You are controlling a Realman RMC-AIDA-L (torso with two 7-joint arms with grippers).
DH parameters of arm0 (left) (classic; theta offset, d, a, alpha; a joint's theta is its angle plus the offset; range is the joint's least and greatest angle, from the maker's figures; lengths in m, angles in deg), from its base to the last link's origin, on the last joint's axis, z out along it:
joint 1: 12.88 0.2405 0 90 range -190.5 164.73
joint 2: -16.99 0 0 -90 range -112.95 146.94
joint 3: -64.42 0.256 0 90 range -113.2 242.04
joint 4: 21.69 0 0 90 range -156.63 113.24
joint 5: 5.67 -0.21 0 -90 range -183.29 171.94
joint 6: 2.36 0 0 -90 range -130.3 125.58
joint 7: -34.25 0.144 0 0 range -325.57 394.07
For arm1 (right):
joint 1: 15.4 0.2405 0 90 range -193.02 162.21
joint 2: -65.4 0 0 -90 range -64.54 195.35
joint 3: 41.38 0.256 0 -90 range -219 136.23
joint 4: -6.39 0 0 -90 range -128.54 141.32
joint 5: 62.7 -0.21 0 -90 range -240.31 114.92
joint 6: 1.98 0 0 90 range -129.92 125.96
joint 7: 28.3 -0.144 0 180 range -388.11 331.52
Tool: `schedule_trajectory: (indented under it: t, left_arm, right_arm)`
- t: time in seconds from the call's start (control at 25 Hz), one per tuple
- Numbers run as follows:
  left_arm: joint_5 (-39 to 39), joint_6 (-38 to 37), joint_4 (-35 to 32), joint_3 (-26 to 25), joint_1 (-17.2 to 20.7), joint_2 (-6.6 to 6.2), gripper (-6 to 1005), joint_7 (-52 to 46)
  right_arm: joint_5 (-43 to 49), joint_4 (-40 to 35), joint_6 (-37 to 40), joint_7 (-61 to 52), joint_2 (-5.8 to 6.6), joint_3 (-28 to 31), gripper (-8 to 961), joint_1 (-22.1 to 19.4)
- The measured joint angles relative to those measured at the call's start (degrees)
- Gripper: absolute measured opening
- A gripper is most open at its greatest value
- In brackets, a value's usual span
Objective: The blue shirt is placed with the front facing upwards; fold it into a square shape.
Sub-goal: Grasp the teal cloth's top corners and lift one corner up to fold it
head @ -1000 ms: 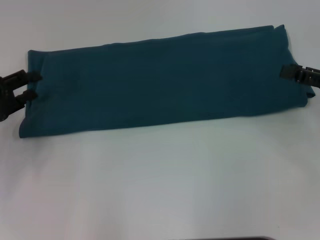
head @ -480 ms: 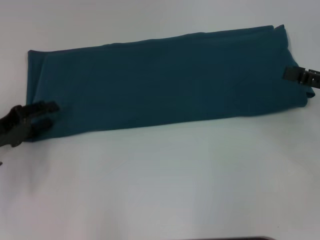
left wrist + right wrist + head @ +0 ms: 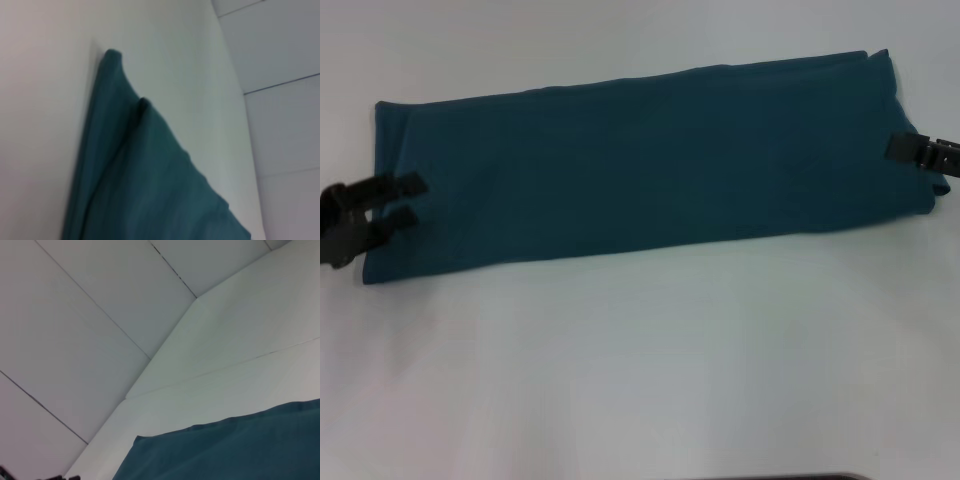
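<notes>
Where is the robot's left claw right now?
In the head view, the left gripper is at the left end of the blue shirt, its open jaws over the cloth's short edge. The right gripper is at the far right end.

A plain white, matte tabletop [image 3: 640, 360] fills nearly the whole head view, evenly lit with only soft, faint shadows. At the near edge a thin dark strip [image 3: 780, 477] shows along the bottom of that view. In the wrist views the tabletop's far edge meets a pale grey floor of large square tiles [image 3: 90, 315] divided by thin dark joints [image 3: 172, 269]; the same tiled floor [image 3: 285, 60] appears beyond the tabletop's left edge.
</notes>
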Motion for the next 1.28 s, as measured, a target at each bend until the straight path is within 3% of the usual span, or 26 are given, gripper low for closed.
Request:
schedule_trajectory:
  t: [0.2,0.48,0.8,0.88,1.0,1.2,1.28]
  left_arm:
    - [0.5,4.3,-0.2,0.1,-2.1,0.38,622,-2.7]
    - [-0.8,14.6,-1.0,0.7,-4.3,2.62,623,-4.8]
    - [-1.2,16.5,-2.6,0.8,-4.2,2.02,622,-5.4]
    - [-1.1,14.7,-2.3,0.7,-4.2,1.55,630,-5.6]
    - [-0.8,9.0,-0.5,0.7,-4.4,-0.12,654,-4.0]
    - [-1.3,-1.7,1.4,4.6,-6.5,-5.83,694,6.4]
    - [-2.1,-1.9,1.5,6.5,-7.2,-7.33,711,6.4]
  right_arm:
    - [0.0,0.0,0.1,0.0,-0.17,0.0,840,0.0]
    - [0.0,0.0,0.1,0.0,-0.25,0.0,841,0.0]
    - [0.0,0.5,0.1,0.0,-0.17,0.0,840,0.0]
    - [0.0,0.8,0.1,0.0,-0.08,0.0,841,0.1]
    - [0.0,1.1,0.1,0.0,0.11,0.0,841,0.1]
    - [0.0,1.2,0.1,0.0,0.25,-0.1,840,0.1]
    - [0.0,1.2,0.1,0.0,0.30,-0.1,840,0.2]
